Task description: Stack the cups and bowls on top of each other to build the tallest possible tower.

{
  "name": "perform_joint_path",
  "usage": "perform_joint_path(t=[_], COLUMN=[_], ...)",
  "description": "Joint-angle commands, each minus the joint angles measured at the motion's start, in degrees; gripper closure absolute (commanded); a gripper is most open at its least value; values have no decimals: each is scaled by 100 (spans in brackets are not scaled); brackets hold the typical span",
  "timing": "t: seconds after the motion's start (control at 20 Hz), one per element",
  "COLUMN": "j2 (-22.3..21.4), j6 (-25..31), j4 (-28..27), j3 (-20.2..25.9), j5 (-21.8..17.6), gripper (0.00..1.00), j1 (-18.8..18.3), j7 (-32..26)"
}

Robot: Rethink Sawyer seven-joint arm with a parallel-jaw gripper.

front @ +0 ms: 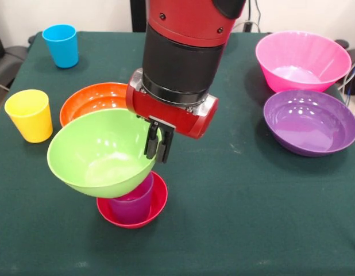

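A small red bowl sits on the green cloth with a purple cup upright inside it. Over the cup a lime green bowl leans down to the left; whether it rests on the cup I cannot tell. My gripper comes down from above and is shut on the green bowl's right rim, with its black fingers straddling that edge. A yellow cup and a blue cup stand apart at the left.
A wide orange bowl lies just behind the green bowl, partly covered by it. At the right stand a big pink bowl and, in front of it, a purple bowl. The arm's thick red and black body hides the table's middle back.
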Motion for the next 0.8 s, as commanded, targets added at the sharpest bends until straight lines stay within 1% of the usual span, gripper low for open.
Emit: perform_joint_path(t=[0.05,0.35,0.8], j2=[-78,-74,7], j6=[-256,-335,-242], j4=[784,859,657], j3=[209,126,90], j5=[-30,2,74], gripper=[100,100,100], j1=[202,327,298], j7=[257,475,249])
